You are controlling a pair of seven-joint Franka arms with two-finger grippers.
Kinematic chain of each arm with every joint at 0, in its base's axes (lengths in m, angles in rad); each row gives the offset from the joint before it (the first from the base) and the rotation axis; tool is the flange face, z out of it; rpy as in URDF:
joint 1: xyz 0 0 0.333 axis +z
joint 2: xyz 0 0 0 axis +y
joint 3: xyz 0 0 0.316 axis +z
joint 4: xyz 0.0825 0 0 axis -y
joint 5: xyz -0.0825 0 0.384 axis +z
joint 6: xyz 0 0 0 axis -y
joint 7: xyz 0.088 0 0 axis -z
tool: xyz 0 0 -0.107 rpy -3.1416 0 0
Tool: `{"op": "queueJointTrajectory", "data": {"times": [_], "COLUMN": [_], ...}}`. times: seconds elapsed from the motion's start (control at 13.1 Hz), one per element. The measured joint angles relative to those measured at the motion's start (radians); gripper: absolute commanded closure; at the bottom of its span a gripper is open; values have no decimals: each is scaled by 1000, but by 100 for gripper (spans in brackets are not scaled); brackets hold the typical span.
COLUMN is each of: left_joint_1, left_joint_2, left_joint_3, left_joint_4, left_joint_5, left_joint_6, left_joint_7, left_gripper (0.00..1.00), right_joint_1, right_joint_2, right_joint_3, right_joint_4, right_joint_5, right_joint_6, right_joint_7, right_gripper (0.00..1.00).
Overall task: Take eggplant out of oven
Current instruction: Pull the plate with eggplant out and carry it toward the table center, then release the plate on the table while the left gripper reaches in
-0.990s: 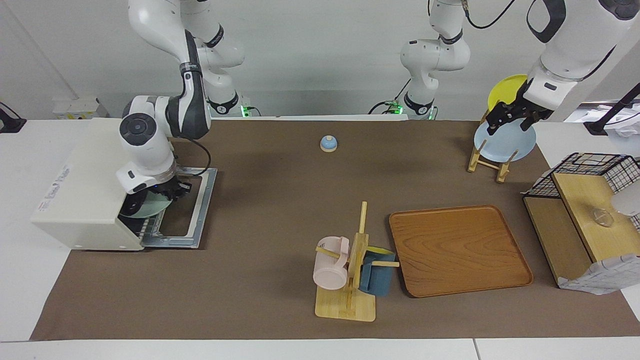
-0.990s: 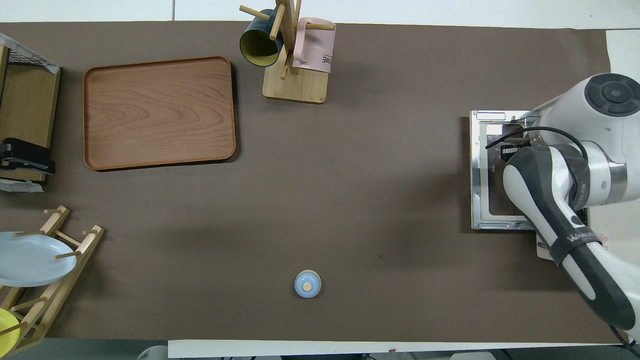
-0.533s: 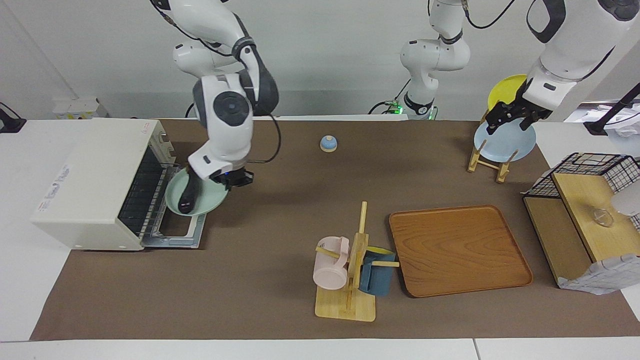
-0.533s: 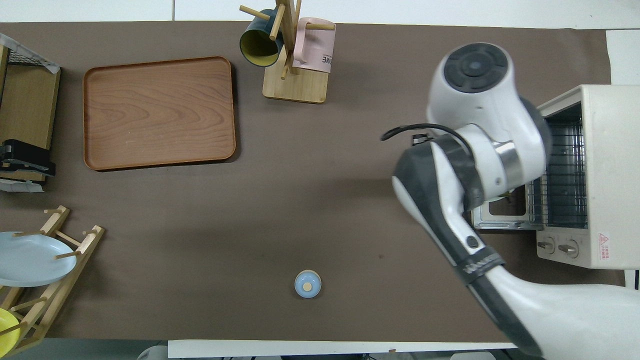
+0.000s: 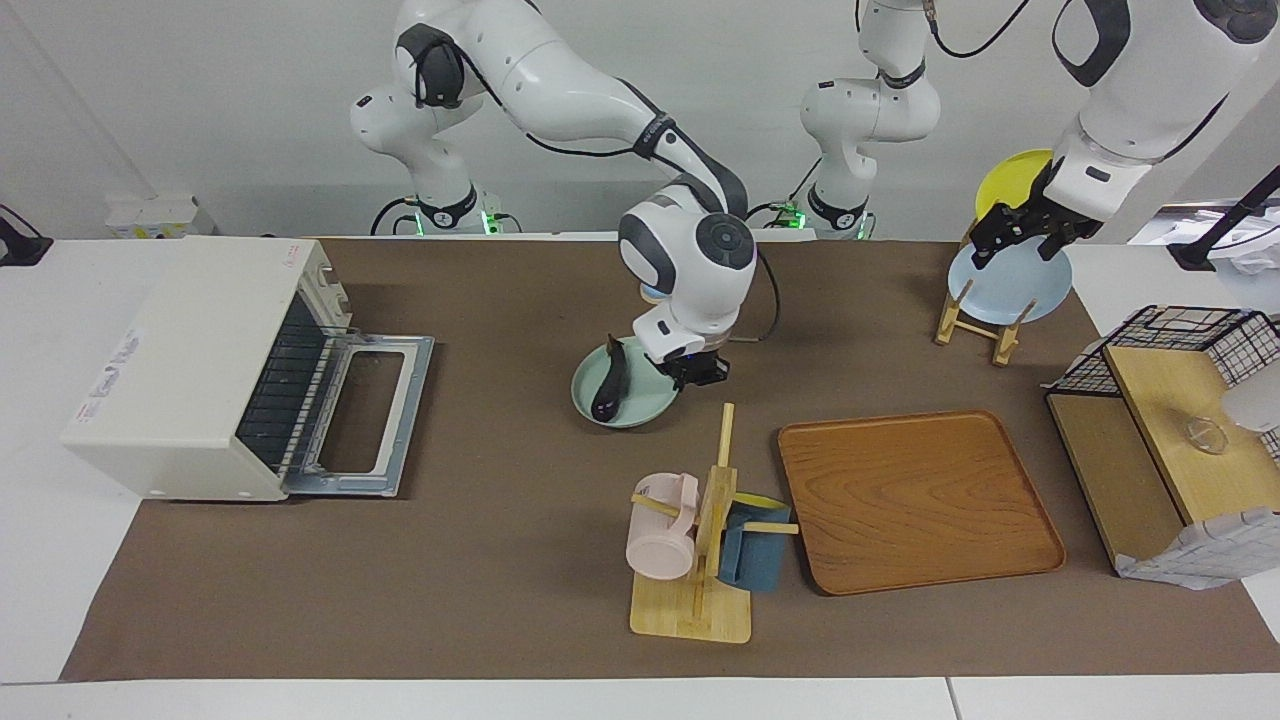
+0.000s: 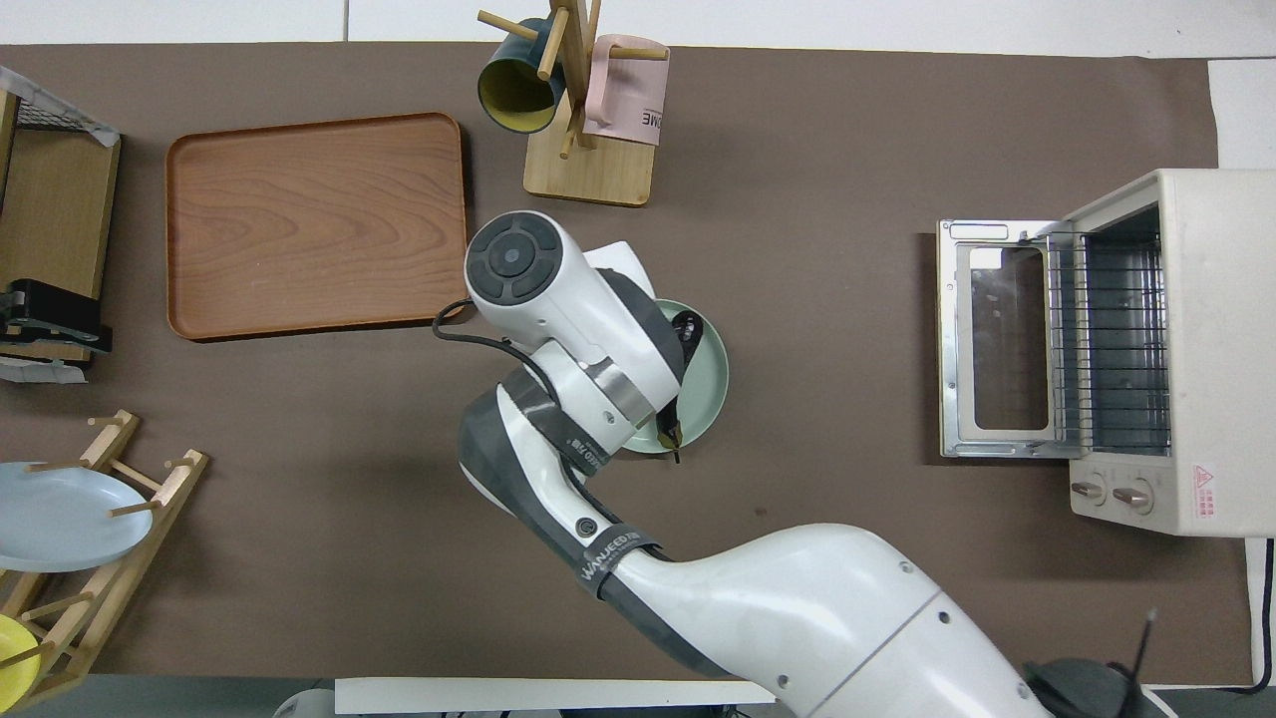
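Note:
The dark purple eggplant [image 5: 609, 384] lies on a pale green plate [image 5: 640, 408], low over the middle of the brown mat; I cannot tell whether the plate touches the mat. My right gripper [image 5: 692, 373] is shut on the plate's rim at the edge toward the left arm's end. In the overhead view the right arm covers much of the plate [image 6: 710, 377]; the eggplant's tip [image 6: 686, 327] shows. The white oven [image 5: 190, 360] stands at the right arm's end, its door [image 5: 365, 420] folded down open and its rack bare. My left gripper [image 5: 1020, 238] waits, open, over the dish rack.
A mug tree [image 5: 700, 540] with a pink and a blue mug and a wooden tray [image 5: 920, 500] lie farther from the robots than the plate. A dish rack [image 5: 975, 320] holds a blue plate [image 5: 1010, 285] and a yellow plate [image 5: 1010, 180]. A wooden shelf with a wire basket [image 5: 1170, 400] stands at the left arm's end.
My right gripper has drawn the green plate with the eggplant out of the oven and carried it to the middle of the mat. The left arm has not moved.

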Motion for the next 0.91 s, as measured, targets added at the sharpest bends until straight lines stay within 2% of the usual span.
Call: {"op": "queueJointTrajectory", "data": {"times": [0.08,0.23,0.3,0.46,0.61,0.69,0.84,0.91], "left_joint_1": [0,0,-1,-6,-68,-127,-276,-349], "left_joint_2": [0,-1,-2,-19,-33,-29,23,72], "left_joint_3": [0,-1,-1,-11,-19,-22,-28,-32], "left_joint_4": [0,-5,-16,-84,-184,-234,-310,-322], "left_joint_5": [0,0,0,-1,-5,-6,-6,-6], "left_joint_6": [0,1,10,106,255,347,537,614], "left_joint_7": [0,0,-4,-47,-133,-201,-410,-523], "left_gripper": [0,0,0,0,0,0,0,0], "right_joint_1": [5,1,-6,-46,-148,-219,-347,-400], "right_joint_2": [27,46,43,-6,-124,-193,-308,-347], "right_joint_3": [2,1,-5,-18,-25,-26,-27,-27], "right_joint_4": [8,28,62,144,127,55,-163,-284], "right_joint_5": [1,1,1,-7,-14,-16,-48,-65], "right_joint_6": [46,70,52,-38,-234,-294,-273,-203], "right_joint_7": [31,63,63,20,-148,-239,-370,-429], "right_gripper": [61,49,46,47,63,70,83,89]}}
